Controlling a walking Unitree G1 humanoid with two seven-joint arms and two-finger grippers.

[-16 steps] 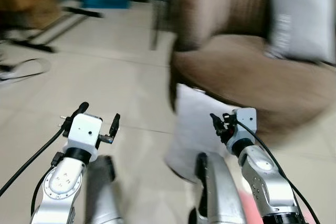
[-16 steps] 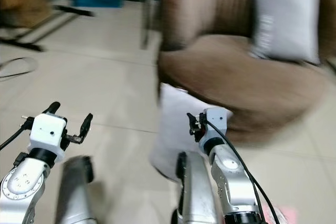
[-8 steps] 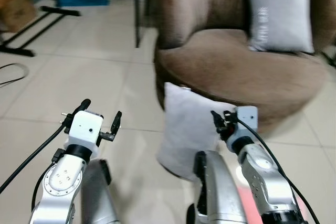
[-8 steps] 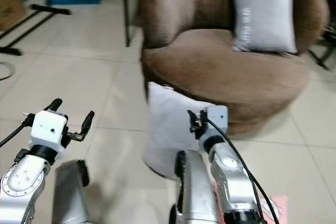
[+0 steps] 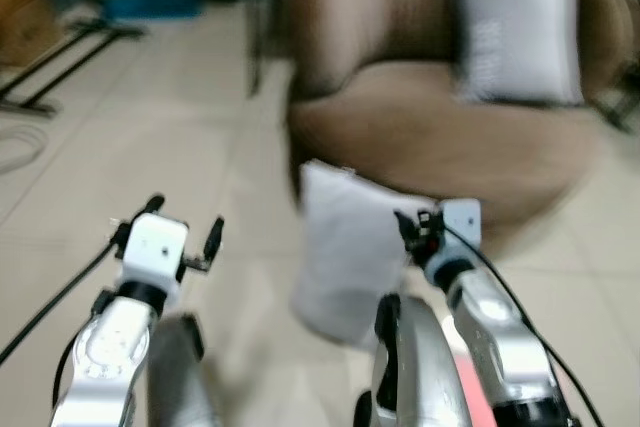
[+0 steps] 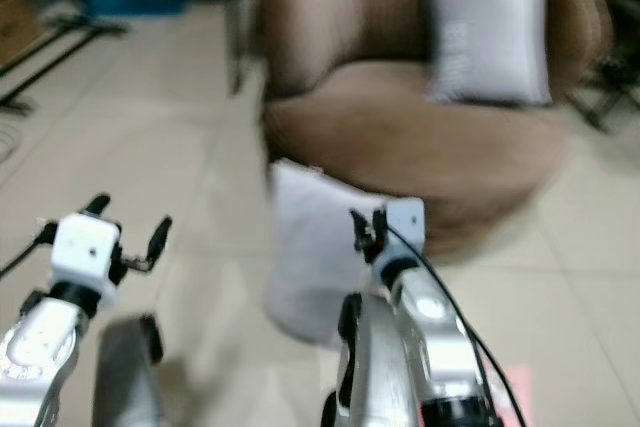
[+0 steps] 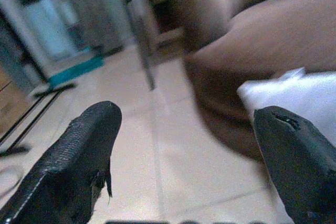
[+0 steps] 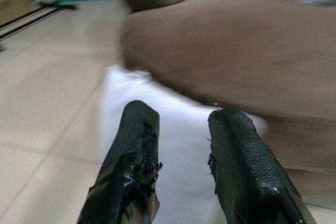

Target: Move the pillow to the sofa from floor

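No text, label or number can be read. The cushion (image 5: 515, 22) on the sofa (image 5: 440, 137) carries a pale vertical strip of markings down its left side, too blurred to make out.

White pillow (image 5: 345, 247); brown sofa (image 5: 440, 137); beige floor (image 5: 150, 127)
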